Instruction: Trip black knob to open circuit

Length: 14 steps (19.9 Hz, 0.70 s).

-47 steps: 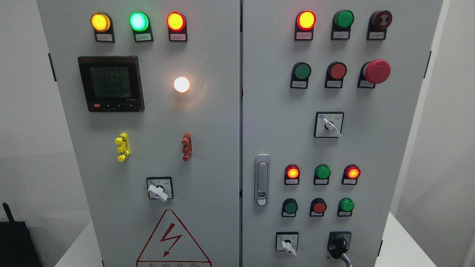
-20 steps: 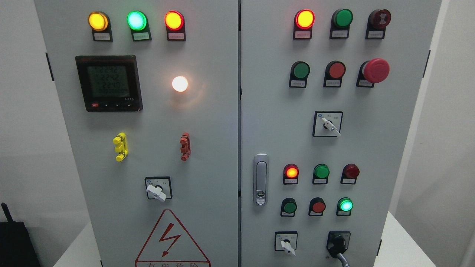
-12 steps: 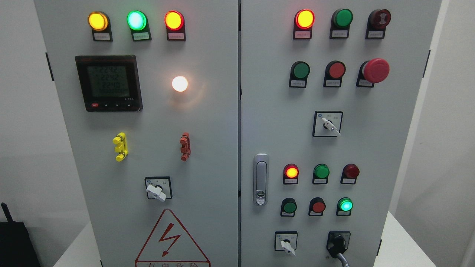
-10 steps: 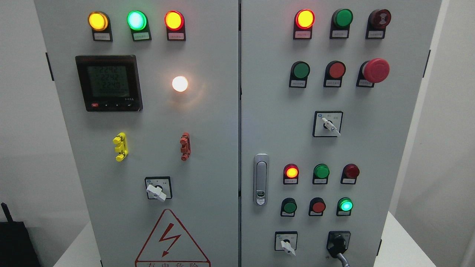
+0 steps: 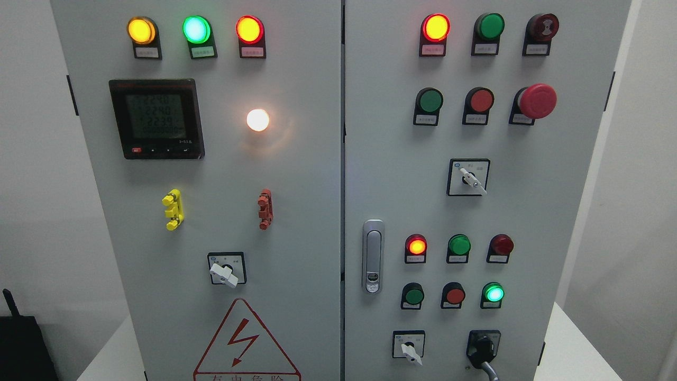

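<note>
The black knob (image 5: 483, 348) sits on its black plate at the lower right of the grey cabinet's right door (image 5: 529, 211). A grey piece (image 5: 492, 370) runs from the knob down to the picture's bottom edge; I cannot tell what it is. Above the knob, a green lamp (image 5: 494, 292) glows, and the red lamp (image 5: 501, 245) over it is dark. The red lamp (image 5: 417, 246) at the left of that row is lit. Neither hand shows in the head view.
A white selector switch (image 5: 408, 349) sits left of the knob, another (image 5: 470, 179) higher up, a third (image 5: 225, 272) on the left door. A red mushroom button (image 5: 537, 100) juts out at the upper right. A silver door latch (image 5: 373, 256) is near the middle seam.
Since 2.4 s ago the right red lamp in the lower row has gone dark and the green lamp beneath it has lit. The view has shifted slightly; the meter digits differ.
</note>
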Each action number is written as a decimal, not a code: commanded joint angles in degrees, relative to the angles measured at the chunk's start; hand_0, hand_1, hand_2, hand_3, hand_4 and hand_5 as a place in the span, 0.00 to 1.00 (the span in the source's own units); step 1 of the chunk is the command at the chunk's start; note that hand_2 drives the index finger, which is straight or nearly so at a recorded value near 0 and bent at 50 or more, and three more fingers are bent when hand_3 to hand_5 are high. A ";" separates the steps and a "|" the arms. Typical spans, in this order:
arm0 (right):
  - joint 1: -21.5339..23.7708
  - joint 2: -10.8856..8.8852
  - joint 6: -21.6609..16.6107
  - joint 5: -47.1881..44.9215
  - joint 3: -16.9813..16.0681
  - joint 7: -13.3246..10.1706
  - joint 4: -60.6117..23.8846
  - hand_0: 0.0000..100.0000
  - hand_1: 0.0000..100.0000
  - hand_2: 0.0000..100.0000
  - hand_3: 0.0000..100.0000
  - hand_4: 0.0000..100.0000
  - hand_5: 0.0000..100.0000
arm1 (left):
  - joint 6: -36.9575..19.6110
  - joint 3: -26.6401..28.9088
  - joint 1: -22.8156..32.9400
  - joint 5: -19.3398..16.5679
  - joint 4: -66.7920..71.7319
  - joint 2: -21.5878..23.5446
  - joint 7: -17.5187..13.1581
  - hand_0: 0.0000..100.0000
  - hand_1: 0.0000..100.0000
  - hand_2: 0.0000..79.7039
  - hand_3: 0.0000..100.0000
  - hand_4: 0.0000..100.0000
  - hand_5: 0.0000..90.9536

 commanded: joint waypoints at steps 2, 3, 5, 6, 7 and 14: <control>0.03 1.05 -0.26 -0.06 -0.54 -0.14 0.24 0.00 0.00 0.00 1.00 1.00 1.00 | 0.13 0.00 0.00 -1.32 0.00 0.00 0.03 0.12 0.39 0.00 0.00 0.00 0.00; 0.03 0.96 -0.26 -0.15 -0.63 -0.14 0.33 0.00 0.00 0.00 1.00 1.00 1.00 | 0.22 0.00 0.00 -1.32 0.00 0.00 0.03 0.12 0.39 0.00 0.00 0.00 0.00; -0.06 0.96 -0.17 -0.15 -0.72 -0.14 0.33 0.00 0.00 0.00 1.00 1.00 1.00 | 0.22 0.00 0.00 -1.32 0.00 0.00 0.03 0.12 0.39 0.00 0.00 0.00 0.00; -0.06 0.88 -0.17 -0.24 -0.72 -0.14 0.33 0.00 0.00 0.00 1.00 1.00 1.00 | 0.13 0.00 0.00 -1.32 0.00 0.00 0.03 0.12 0.39 0.00 0.00 0.00 0.00; -0.06 0.87 -0.17 -0.24 -0.72 -0.14 0.42 0.00 0.00 0.00 1.00 1.00 1.00 | 0.13 0.00 0.00 -1.32 0.00 0.00 0.03 0.12 0.39 0.00 0.00 0.00 0.00; -0.14 0.79 -0.17 -0.32 -0.81 -0.14 1.03 0.00 0.00 0.00 1.00 1.00 1.00 | 0.13 0.00 0.00 -1.32 0.00 0.00 0.03 0.12 0.39 0.00 0.00 0.00 0.00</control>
